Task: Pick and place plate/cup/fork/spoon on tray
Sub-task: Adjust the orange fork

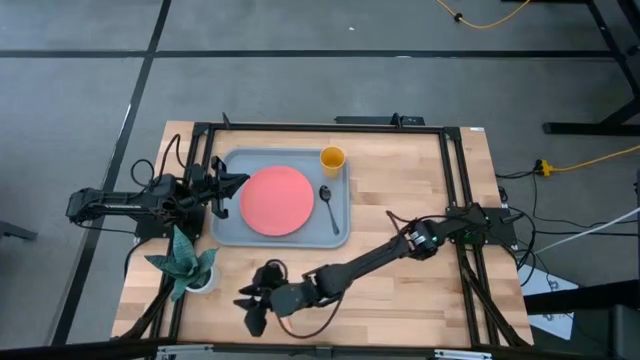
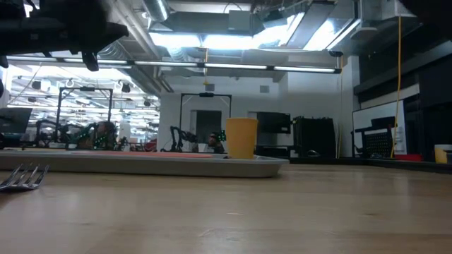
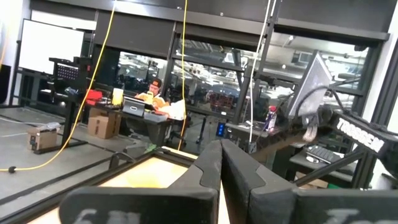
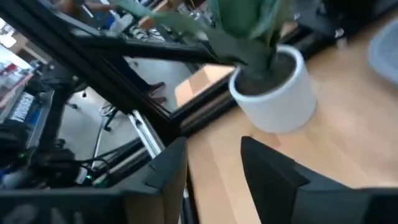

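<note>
The grey-blue tray [image 1: 225, 232] lies at the table's far left. On it are the coral plate [image 1: 276, 200], the yellow cup [image 1: 332, 158] upright in its far right corner, and the dark spoon [image 1: 328, 203] to the right of the plate. The cup also shows in the low view [image 2: 241, 137]. The fork's tines [image 2: 25, 176] lie on the bare table in the low view; in the high view the fork is hidden. My left gripper [image 1: 228, 185] is shut and empty at the tray's left rim. My right gripper [image 1: 255, 300] is open and empty near the table's near left edge.
A white pot with a green plant [image 1: 195, 270] stands at the near left, close to my right gripper, and shows in the upper part of the right wrist view [image 4: 277, 93]. A black frame [image 1: 455, 180] runs around the table. The right half of the table is bare wood.
</note>
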You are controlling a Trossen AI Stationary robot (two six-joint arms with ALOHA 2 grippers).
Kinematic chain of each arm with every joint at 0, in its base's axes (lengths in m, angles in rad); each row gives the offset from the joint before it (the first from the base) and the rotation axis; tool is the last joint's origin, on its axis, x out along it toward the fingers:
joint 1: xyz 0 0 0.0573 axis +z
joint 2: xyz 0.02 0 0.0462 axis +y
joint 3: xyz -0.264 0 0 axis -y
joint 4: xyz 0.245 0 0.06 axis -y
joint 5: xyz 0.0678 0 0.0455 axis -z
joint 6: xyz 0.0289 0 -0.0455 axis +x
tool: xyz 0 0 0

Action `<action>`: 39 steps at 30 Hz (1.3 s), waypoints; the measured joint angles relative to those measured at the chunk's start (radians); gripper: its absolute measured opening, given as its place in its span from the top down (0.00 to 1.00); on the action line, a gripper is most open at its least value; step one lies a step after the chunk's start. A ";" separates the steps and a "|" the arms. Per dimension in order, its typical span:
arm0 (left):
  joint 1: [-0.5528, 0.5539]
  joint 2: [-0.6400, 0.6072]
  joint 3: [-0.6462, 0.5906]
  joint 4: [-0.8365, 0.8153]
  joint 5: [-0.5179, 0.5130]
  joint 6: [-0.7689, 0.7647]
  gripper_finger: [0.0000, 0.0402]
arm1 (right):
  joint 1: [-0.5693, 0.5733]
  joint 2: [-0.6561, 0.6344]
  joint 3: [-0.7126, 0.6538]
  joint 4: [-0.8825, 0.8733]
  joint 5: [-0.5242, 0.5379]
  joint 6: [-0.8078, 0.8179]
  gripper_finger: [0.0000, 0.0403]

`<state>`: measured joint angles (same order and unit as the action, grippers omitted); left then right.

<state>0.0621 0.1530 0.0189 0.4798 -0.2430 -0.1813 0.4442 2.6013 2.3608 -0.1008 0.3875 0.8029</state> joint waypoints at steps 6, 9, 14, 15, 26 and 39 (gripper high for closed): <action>0.000 0.000 0.000 0.001 -0.002 0.000 1.00 | 0.005 0.018 -0.075 0.044 -0.048 0.127 0.61; 0.000 0.000 0.000 0.000 -0.002 0.000 1.00 | 0.015 0.017 -0.060 -0.076 -0.035 0.186 0.61; 0.000 0.000 0.000 0.003 -0.002 0.000 1.00 | 0.045 0.013 -0.024 -0.197 0.079 0.221 0.61; 0.000 0.000 0.000 0.003 -0.002 0.000 1.00 | 0.050 0.012 -0.023 -0.226 0.083 0.249 0.61; 0.000 0.000 0.000 0.003 -0.002 0.000 1.00 | 0.049 0.063 -0.025 -0.244 -0.047 0.210 0.61; 0.000 0.000 0.000 0.002 -0.003 0.000 1.00 | -0.001 0.127 -0.026 -0.211 -0.096 0.267 0.61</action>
<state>0.0624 0.1532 0.0189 0.4820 -0.2459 -0.1811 0.4427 2.7285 2.3344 -0.3118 0.2918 1.0700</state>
